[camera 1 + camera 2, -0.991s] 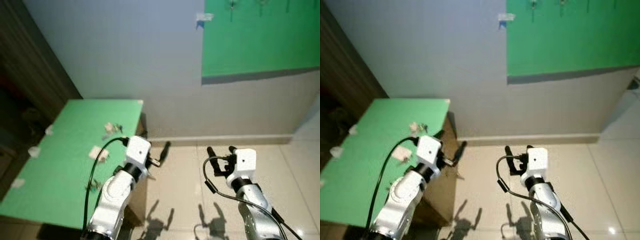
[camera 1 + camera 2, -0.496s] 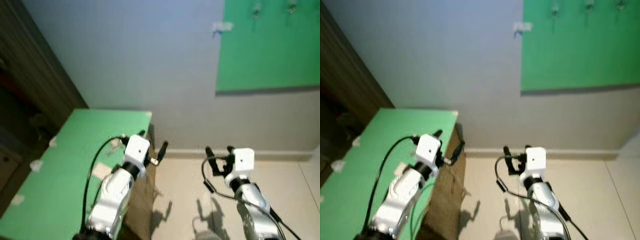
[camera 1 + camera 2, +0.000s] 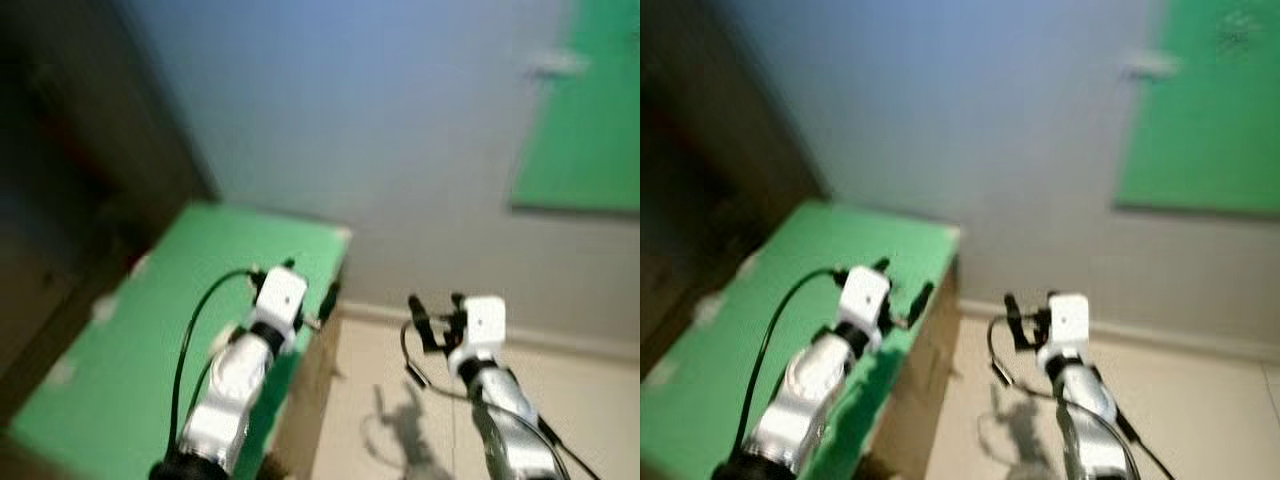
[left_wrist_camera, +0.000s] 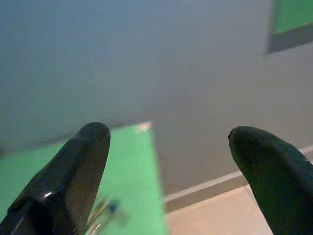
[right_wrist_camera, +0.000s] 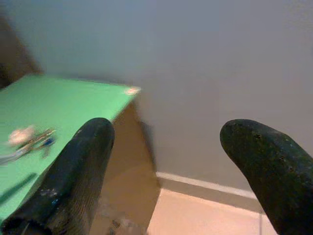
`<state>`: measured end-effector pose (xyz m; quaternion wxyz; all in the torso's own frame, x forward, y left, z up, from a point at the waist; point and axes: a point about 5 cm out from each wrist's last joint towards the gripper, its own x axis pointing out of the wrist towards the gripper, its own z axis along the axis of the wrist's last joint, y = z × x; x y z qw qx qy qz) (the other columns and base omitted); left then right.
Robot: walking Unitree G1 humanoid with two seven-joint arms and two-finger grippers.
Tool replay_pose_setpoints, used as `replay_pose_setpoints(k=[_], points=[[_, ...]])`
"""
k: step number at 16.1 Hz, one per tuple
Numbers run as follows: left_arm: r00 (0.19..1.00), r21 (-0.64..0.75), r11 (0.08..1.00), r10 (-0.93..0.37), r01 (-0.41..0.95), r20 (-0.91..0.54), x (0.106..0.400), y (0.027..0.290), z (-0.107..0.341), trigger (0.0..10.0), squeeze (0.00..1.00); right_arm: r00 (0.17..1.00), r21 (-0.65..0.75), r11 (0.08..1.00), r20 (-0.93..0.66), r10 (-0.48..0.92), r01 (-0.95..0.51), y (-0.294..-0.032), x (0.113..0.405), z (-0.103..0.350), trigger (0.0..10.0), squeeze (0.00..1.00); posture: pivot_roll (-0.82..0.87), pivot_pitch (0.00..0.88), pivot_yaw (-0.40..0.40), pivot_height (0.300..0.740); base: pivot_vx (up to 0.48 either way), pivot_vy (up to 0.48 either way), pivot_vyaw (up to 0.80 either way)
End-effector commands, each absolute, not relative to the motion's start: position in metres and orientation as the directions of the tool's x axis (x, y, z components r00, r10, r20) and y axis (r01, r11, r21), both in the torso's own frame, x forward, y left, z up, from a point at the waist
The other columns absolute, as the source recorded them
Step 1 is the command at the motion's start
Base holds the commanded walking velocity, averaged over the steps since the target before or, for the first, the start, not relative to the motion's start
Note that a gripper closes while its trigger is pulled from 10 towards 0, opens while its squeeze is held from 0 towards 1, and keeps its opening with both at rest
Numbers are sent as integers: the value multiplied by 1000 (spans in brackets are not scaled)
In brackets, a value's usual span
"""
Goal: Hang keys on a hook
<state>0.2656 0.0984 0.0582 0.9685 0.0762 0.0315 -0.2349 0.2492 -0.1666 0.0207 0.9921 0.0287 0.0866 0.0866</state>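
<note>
Both eye views smeared w/ motion blur on my end, wall (image 3: 400, 130) and green board (image 3: 590, 130) edges soft. Dark, murky at the left side beyond the table's (image 3: 150, 330) far-left corner; wall lit evenly, bluish cast. Soft arm shadows on the floor (image 3: 400, 430) near the table's right edge. Wrist views dimmer; fingers (image 4: 73, 166) close up, out of focus.

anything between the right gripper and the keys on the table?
Nothing visible. In the right wrist view the keys lie on the bare green table top, off to the left of the open right gripper, with only open air between.
</note>
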Motion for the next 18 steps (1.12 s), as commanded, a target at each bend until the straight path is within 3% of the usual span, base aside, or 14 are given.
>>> replay_pose_setpoints(k=[1,6,12,18], points=[[893,126,885,-437,449,-108,266,102,57,10000,0,965,70,979,-168,201,-192,-160,248,21,10000,0,-253,22,142,740,0,0,769],[886,120,879,-450,462,-114,263,93,55,10000,0,963,72,980,-184,198,-188,-167,246,18,10000,0,-252,25,130,740,0,0,765],[898,64,898,-427,435,-103,265,85,57,10000,0,958,72,979,-203,204,-193,-168,244,15,10000,0,-262,32,122,740,0,-379,0],[929,37,933,-351,358,-119,270,91,55,10000,0,948,72,970,-204,244,-234,-161,243,15,10000,0,-256,38,118,740,212,-315,133]])
